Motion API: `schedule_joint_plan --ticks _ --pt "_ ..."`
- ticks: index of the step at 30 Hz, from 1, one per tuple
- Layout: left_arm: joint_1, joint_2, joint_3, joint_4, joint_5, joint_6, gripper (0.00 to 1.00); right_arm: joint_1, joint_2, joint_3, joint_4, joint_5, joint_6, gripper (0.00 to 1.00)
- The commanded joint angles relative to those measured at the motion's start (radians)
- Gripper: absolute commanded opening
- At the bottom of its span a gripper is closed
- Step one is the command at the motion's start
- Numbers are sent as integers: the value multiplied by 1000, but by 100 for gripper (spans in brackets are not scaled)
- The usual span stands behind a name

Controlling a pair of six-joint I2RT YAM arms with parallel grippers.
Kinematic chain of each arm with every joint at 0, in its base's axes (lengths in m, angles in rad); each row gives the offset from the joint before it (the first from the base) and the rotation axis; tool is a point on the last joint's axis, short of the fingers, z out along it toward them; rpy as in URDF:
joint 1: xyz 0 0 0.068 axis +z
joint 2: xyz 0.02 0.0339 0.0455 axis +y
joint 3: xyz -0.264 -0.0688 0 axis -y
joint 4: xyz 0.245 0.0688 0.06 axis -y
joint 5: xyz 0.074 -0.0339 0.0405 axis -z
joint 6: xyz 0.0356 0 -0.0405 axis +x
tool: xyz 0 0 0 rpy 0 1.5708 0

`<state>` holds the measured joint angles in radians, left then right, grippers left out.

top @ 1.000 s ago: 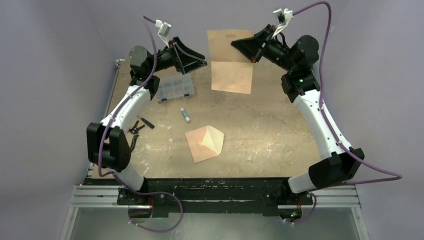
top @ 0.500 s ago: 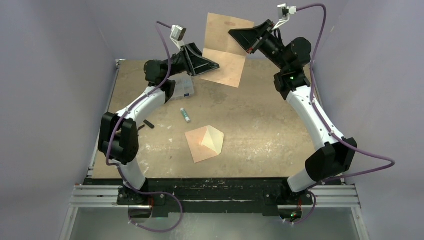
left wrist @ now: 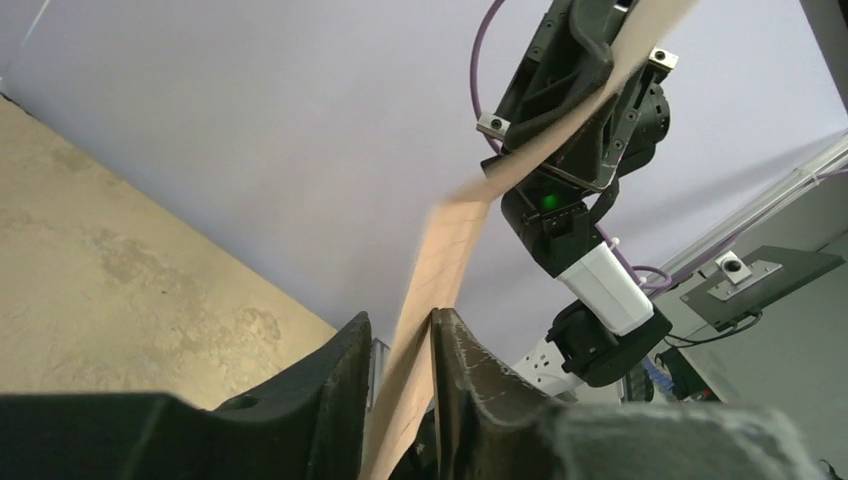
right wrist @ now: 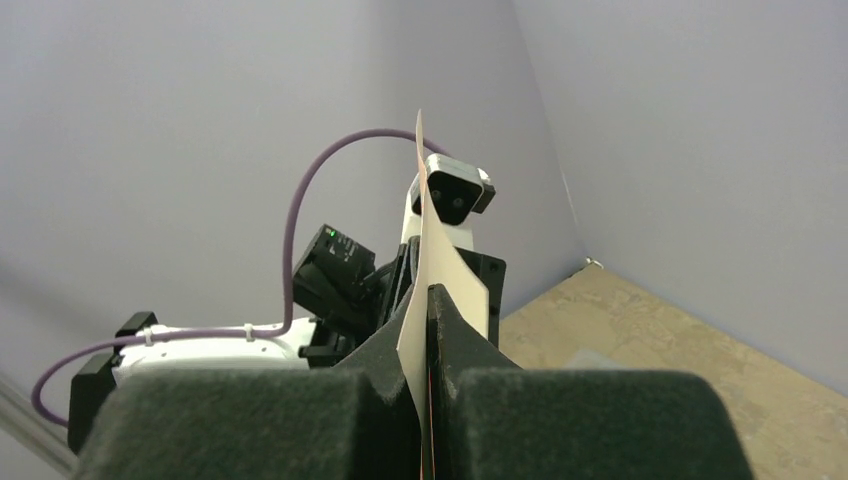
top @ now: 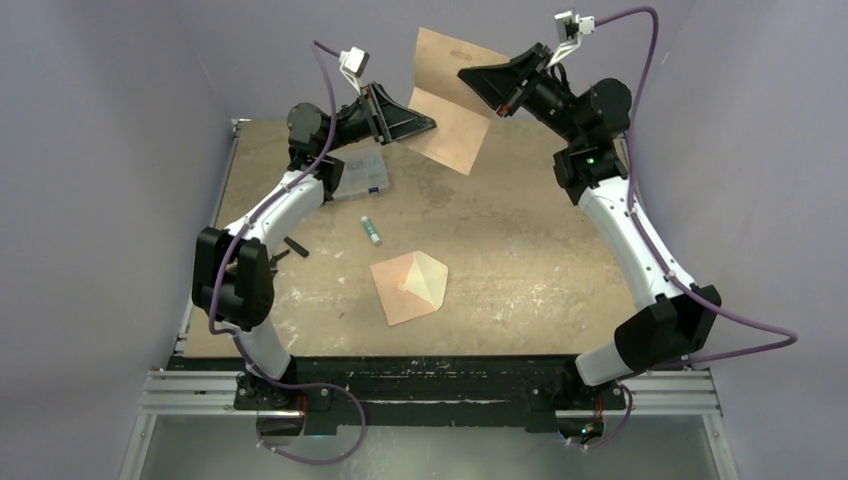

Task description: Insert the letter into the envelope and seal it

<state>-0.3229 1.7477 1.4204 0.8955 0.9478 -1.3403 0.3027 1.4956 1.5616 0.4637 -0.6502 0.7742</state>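
Observation:
The letter, a creased salmon-pink sheet, hangs tilted in the air over the table's far edge. My right gripper is shut on its upper right part; in the right wrist view the letter is pinched between those jaws. My left gripper straddles the letter's lower left edge. In the left wrist view the letter leans on the right finger of that gripper, with a thin gap to the left finger. The envelope lies on the table, flap open, pale inner face up.
A glue stick lies left of the envelope. A clear plastic compartment box sits under the left arm, and a black-handled screwdriver lies near the table's left side. Purple walls close in behind and beside the table.
The left arm has swung right, to the hanging letter, and its jaws have narrowed around the sheet's edge. The right gripper has lifted and tilted the letter.

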Motion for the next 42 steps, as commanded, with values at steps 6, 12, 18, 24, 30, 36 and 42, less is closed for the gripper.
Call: schedule_joint_plan --ticks 6,12,18,24,30,36,42 --pt "18 -34 52 7 54 14 15 -13 -37 28 -11 -97 -80 0" --pt "18 -39 40 -8 31 8 0 -13 -25 42 -17 -168 -92 10" --pt "18 -28 54 -97 -30 28 0 -13 -50 29 -2 -292 -146 69" --pt "21 -7 71 -117 -55 39 0 -13 -88 -14 -31 -391 -165 74" --pt "21 32 116 -106 -56 54 0 -13 -99 -5 -134 -248 -177 55" --pt "21 52 154 -25 -56 40 0 -13 -72 23 -282 73 -60 46" --pt "21 39 156 -56 -54 59 0 -13 -156 -54 -338 355 -40 81"
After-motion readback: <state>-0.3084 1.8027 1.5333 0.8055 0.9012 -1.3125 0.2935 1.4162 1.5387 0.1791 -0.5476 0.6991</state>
